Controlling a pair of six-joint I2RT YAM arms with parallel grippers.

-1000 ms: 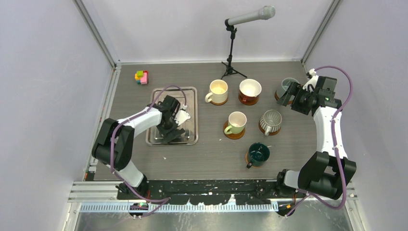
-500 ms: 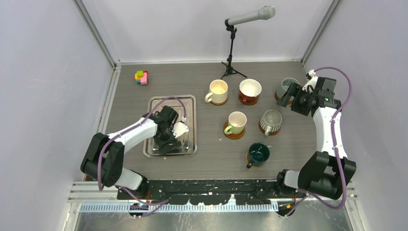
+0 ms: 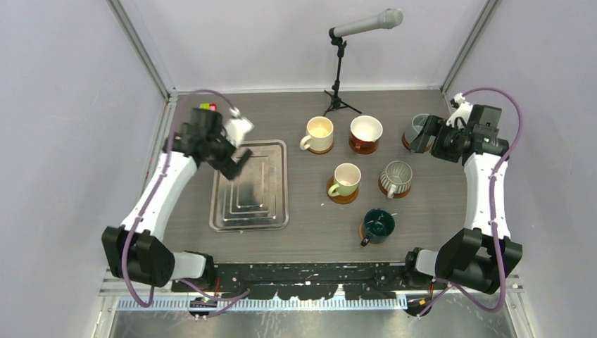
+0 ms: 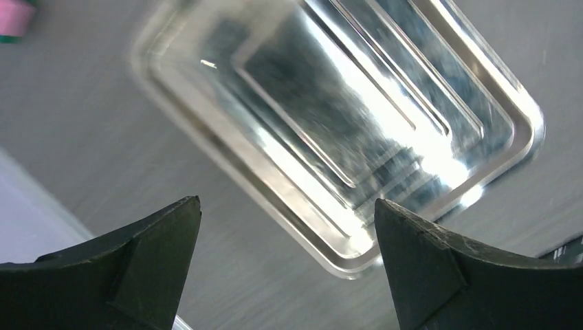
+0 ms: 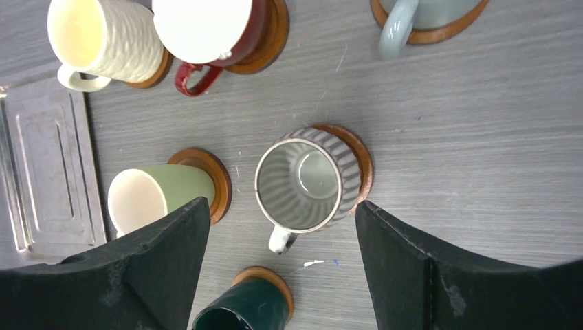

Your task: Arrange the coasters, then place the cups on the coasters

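1. While both arms hang over the table (image 3: 310, 236), neither holds anything.
2. Steel tray (image 3: 250, 211): flat, left of centre; left fingers (image 4: 158, 261) spread wide above its far-left corner.
3. Right fingers (image 5: 426, 268) spread wide, raised beside grey-blue cup (image 3: 420, 125).
4. Other cups, centre-right: cream (image 3: 319, 134), red-brown (image 3: 366, 132), green (image 3: 346, 179), silver-grey (image 3: 396, 177), teal (image 3: 378, 224).
5. Each cup sits on its own coaster (image 5: 354, 155).
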